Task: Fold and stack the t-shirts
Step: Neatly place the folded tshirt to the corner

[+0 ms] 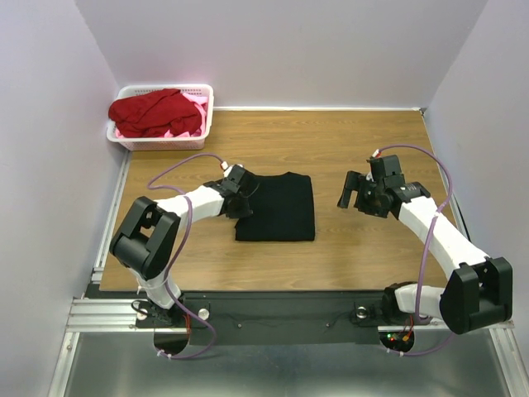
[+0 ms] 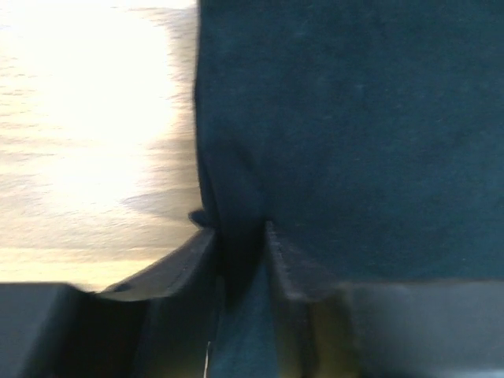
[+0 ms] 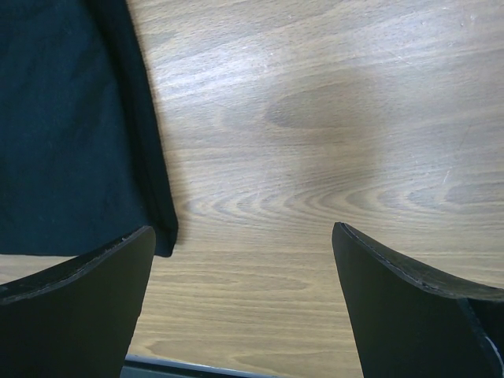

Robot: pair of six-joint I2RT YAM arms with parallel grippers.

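1. Now the left end effector [image 2: 240, 232] is pinching the left edge of the folded black t-shirt [image 2: 354, 142], jaws narrowed on cloth, probably to fold again.
2. The right end effector [image 3: 243, 228] is hovering wide open and empty over the desk [image 3: 315, 118], just beside it.
3. A red t-shirt [image 1: 153, 112] is waiting in the basket [image 1: 132, 142].

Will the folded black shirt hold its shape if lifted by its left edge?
Probably floppy: the black t-shirt bunches in the left gripper. Lifted by one edge, its folded layers would likely sag open. Pushed, it may wrinkle rather than slide on the wood table.
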